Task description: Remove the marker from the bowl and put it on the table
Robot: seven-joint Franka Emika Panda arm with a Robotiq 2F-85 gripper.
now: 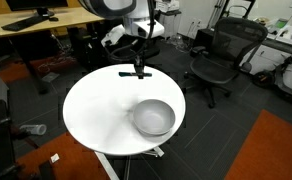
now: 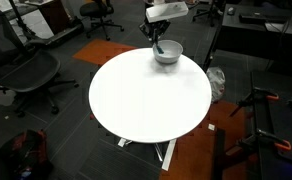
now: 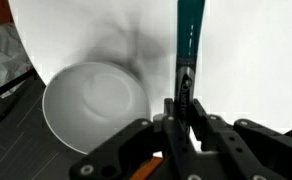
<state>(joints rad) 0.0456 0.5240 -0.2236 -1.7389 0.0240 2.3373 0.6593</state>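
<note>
In the wrist view the gripper [image 3: 183,110] pinches the marker [image 3: 189,35] between its two fingers. The dark end sits in the grip and the teal-blue part sticks out over the white table [image 3: 246,60]. The marker is outside the bowl [image 3: 94,105], which lies just to the left of the gripper in this view. The inside of the bowl shows only bare grey-white surface. In both exterior views the bowl [image 1: 154,117] [image 2: 167,54] stands near the table's [image 1: 101,110] [image 2: 146,100] edge. The marker's tip does not touch the table top.
</note>
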